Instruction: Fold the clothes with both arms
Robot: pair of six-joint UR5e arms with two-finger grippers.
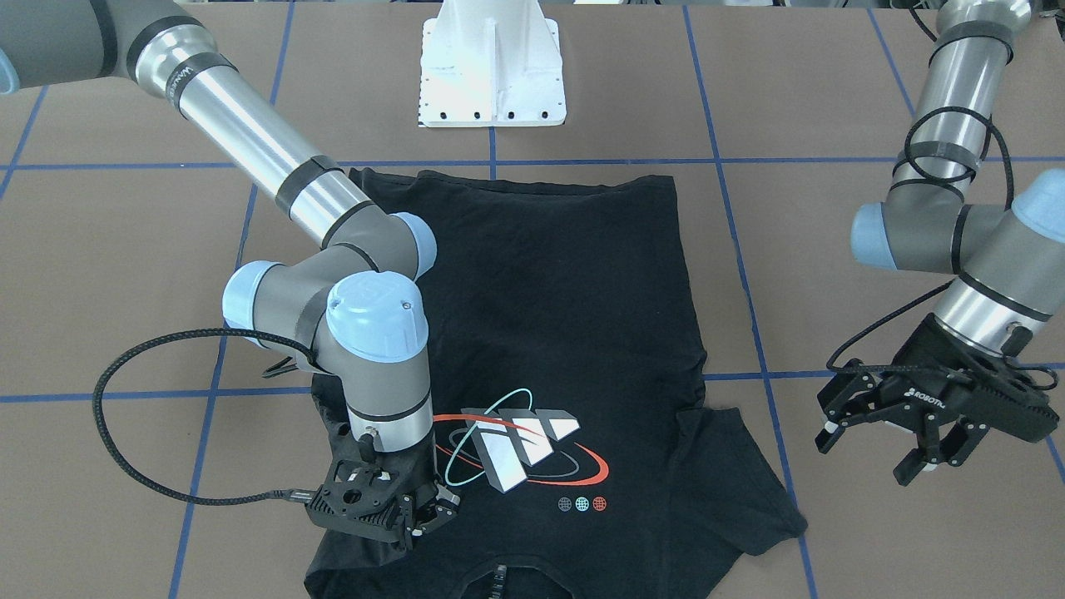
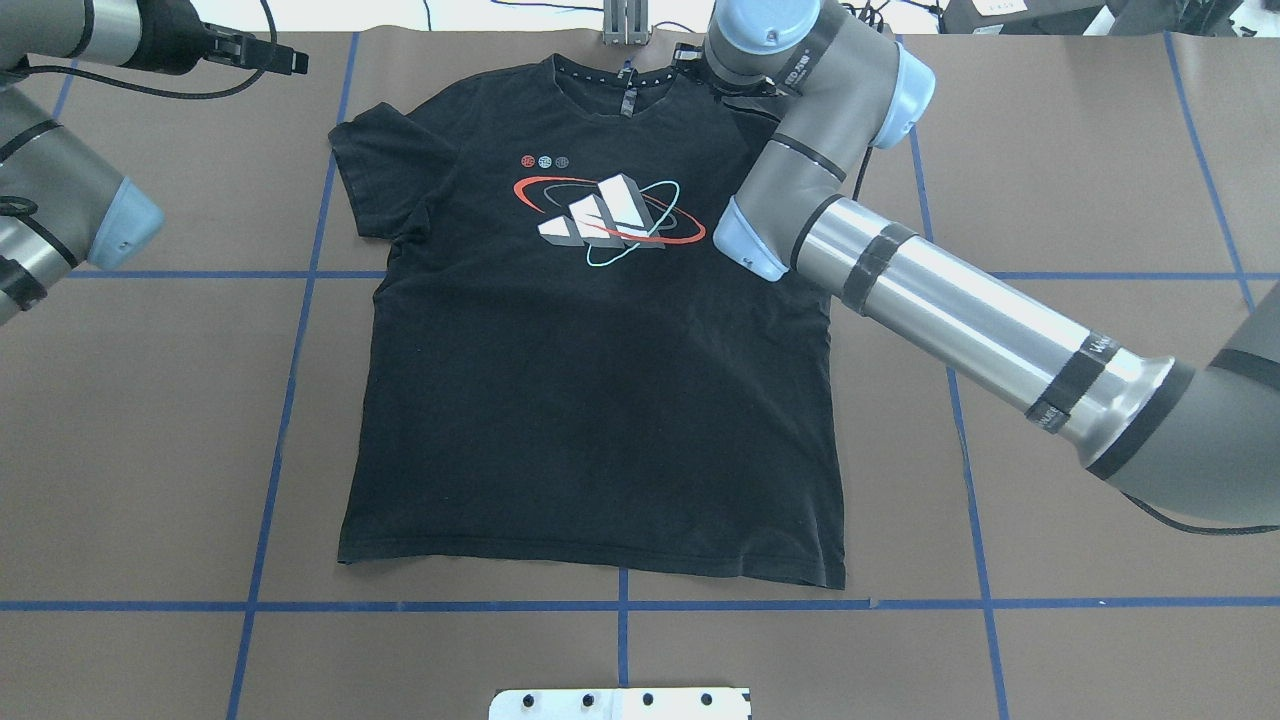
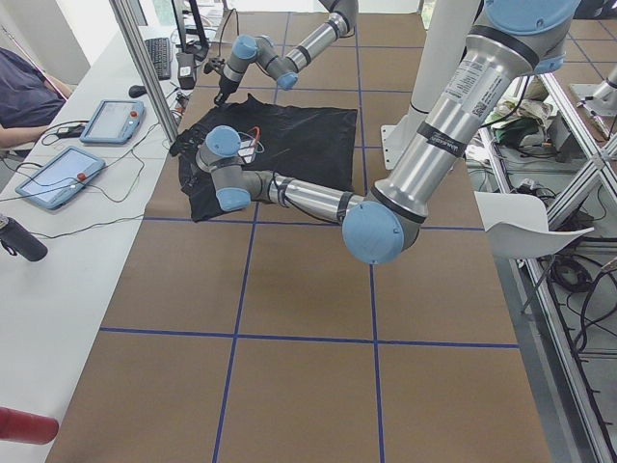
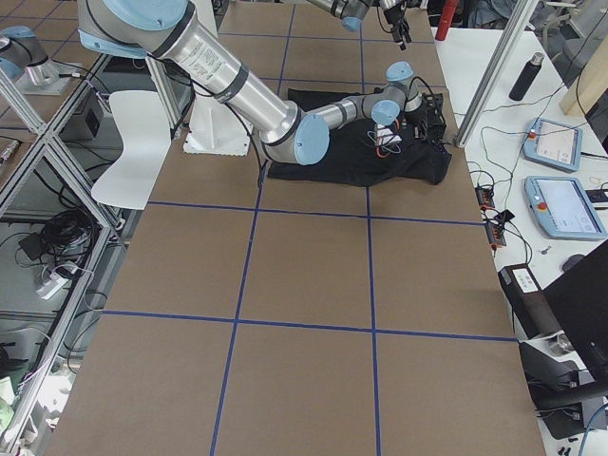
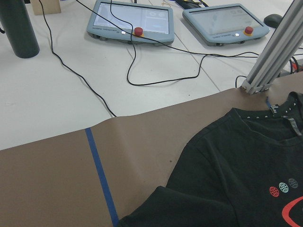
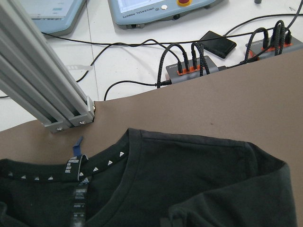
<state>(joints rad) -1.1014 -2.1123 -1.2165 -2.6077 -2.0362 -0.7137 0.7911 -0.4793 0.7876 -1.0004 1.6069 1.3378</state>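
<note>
1. The black T-shirt [image 1: 566, 316] lies flat, print up, on the brown table [image 1: 832, 100], hem toward the white pedestal [image 1: 492, 75].
2. My left gripper [image 1: 878, 449] hangs beside one sleeve [image 1: 732, 491], clear of cloth, fingers spread.
3. My right gripper [image 1: 420, 520] sits low over the shirt's other side; its fingers are shut.
4. The right arm [image 2: 950, 310] crosses that side; an aluminium post [image 6: 42, 90] stands just past the collar [image 2: 620, 75].

A brown table [image 2: 1100, 150] gridded with blue tape [image 2: 400, 605] carries a white pedestal base [image 1: 491, 75], and beyond its far edge a white bench [image 5: 47, 94] holds two touchscreen pendants [image 5: 130, 21], a dark bottle [image 5: 19, 28] and cabled hubs [image 6: 189, 73].
</note>
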